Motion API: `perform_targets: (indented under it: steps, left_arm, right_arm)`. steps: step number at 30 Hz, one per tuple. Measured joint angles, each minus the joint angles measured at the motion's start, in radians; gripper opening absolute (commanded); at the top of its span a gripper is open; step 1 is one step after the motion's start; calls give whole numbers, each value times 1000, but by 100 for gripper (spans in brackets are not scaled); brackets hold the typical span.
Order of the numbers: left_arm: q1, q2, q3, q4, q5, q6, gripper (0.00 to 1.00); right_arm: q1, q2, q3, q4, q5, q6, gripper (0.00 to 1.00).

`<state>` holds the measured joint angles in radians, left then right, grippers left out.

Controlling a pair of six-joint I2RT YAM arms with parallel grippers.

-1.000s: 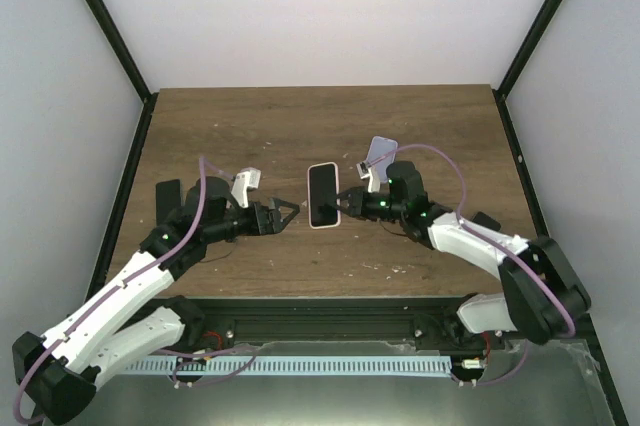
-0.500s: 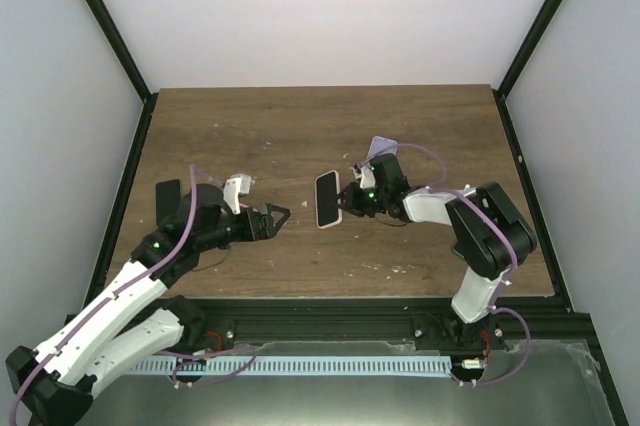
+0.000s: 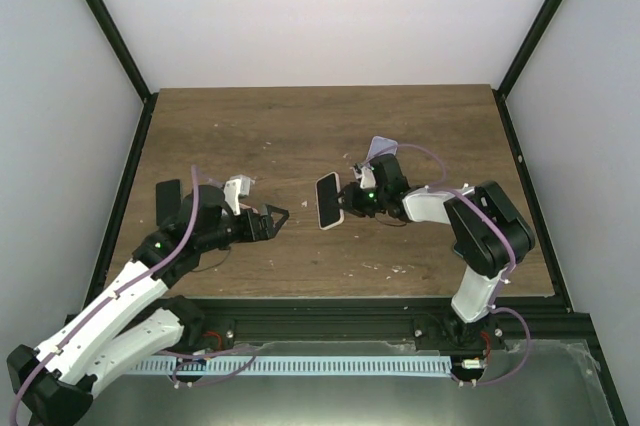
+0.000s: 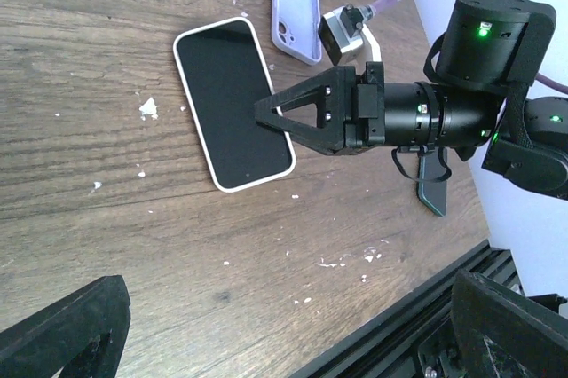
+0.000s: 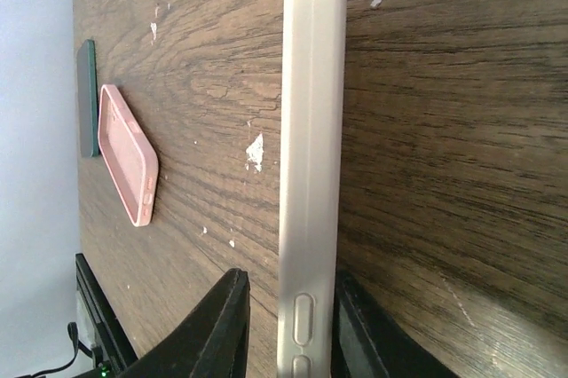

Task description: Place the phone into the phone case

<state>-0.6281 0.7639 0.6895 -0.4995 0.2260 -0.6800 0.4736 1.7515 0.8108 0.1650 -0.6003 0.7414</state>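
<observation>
Scuffed brown wooden table (image 3: 250,126). Phone (image 3: 328,202): frame centre, its right-hand edge between the right gripper (image 3: 349,204) fingers. They sit close; firm pinch cannot be told. Lilac case (image 3: 381,150): just upper right, likely awaiting the phone. Left gripper (image 3: 277,218): spread wide, lower left, giving room.

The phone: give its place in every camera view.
Top external: phone mid-table, at the right arm's tip.
Left wrist: upper left of centre, dark screen showing.
Right wrist: edge-on, a pale strip down the middle.
Shared landmark: the right gripper, at the phone in all three.
</observation>
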Motion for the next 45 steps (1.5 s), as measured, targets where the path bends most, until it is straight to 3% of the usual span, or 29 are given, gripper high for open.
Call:
perform_targets:
  steps: [10,25,34,45]
  left_arm:
    - [0,2,-2,-4,-18,-1,100]
    - [2,18,-2,-5,-31,-12,100]
    - [7,18,-2,-15,-38,-16,100]
    - [25,40,-2,-66,-76,-23,100]
  right_arm:
    - [-1,-13,-6,-27,33,5,45]
    - [-14,-253,-13,-317,214,23,99]
    - [-45,-420,29,-599,525,113,100]
    - [-360,-389,53,-862,796,170,100]
